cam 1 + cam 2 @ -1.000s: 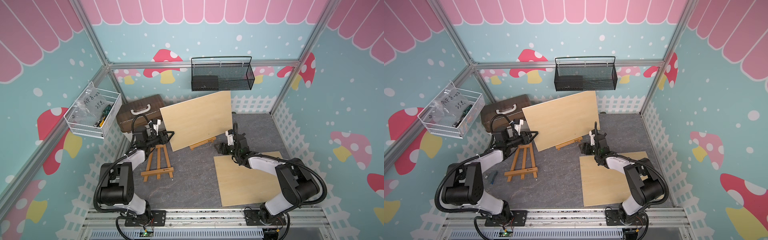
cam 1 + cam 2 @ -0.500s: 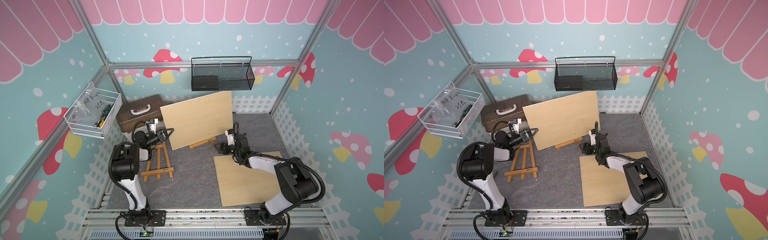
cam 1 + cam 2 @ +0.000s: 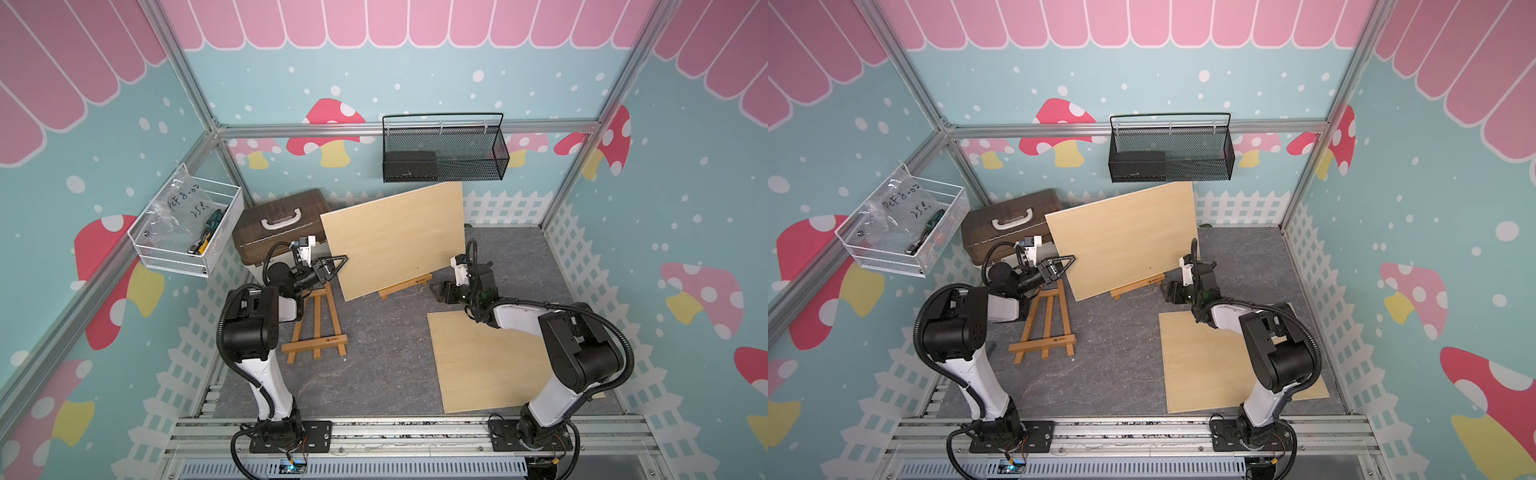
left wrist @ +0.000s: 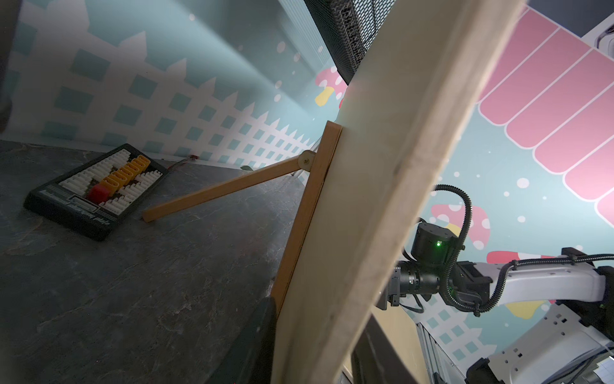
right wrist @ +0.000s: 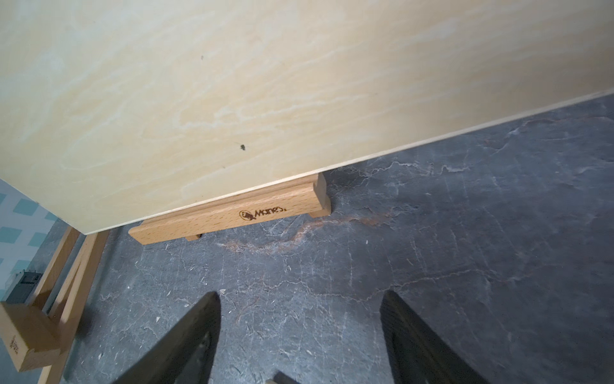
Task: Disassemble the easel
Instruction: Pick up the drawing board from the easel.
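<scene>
- The small beech tabletop easel is standing at the far middle of the dark grey, stone-patterned worktop. Its rear leg is propping it from behind, and it is carrying the large pale plywood board, which is leaning back on its ledge.
- The left gripper is sitting at the board's left edge. Over the last second its jaws have been narrowing across that edge while the gripper has been staying at about the same height. I cannot tell whether they are pinching the board yet.
- The board is resting where it was, so I judge that lifting it off the ledge is only beginning.
- The right gripper is hovering low near the ledge's right end, still wide apart and empty.
- A bare wooden A-frame easel is standing at the left, and a second plywood board is lying flat at the near right.
- A brown case with a white handle is sitting far left.
- Teal mushroom-print walls are enclosing the cell, carrying a white wire basket on the left and a black mesh basket at the far side.
</scene>
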Robot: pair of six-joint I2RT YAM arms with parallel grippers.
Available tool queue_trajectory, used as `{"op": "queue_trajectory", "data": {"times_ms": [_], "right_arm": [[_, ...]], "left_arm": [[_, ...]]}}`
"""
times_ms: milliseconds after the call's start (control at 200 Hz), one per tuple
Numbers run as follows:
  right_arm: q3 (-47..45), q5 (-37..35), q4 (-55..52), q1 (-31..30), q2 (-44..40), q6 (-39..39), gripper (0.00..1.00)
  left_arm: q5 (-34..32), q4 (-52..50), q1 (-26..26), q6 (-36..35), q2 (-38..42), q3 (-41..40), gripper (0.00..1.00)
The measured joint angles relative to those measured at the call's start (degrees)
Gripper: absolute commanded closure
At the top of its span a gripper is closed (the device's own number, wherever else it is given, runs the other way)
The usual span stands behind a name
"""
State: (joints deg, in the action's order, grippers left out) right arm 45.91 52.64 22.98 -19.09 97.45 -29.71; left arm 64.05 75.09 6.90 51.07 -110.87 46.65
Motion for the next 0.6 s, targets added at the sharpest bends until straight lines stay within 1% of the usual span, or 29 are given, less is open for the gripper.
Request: {"op": "queue_trajectory", "data": {"times_ms": [165, 260, 365, 470, 600], "right_arm": [[0.00, 0.39, 0.24, 0.85, 0.00, 0.31, 0.21], [0.00, 0.59, 0.35, 1.46, 0.11, 0.59, 0.21], [0.26, 0.76, 0.48, 2.25, 0.79, 0.79, 0.21], [1.44, 0.79, 0.46, 3.06, 2.19, 0.96, 0.21], [3.17, 0.81, 0.68, 3.85, 3.58, 0.94, 0.21]], "left_arm": [[-0.33, -3.04, -0.31, -1.73, 0.52, 0.00, 0.63], [-0.55, -3.96, -0.50, -2.56, 0.83, 0.00, 0.68], [-0.98, -6.34, -0.83, -4.81, 1.46, 0.00, 0.75], [-0.55, -6.99, -1.38, -7.37, 2.89, -0.02, 0.84], [-0.24, -3.82, -1.99, -10.05, 3.41, 0.04, 0.96]]}}
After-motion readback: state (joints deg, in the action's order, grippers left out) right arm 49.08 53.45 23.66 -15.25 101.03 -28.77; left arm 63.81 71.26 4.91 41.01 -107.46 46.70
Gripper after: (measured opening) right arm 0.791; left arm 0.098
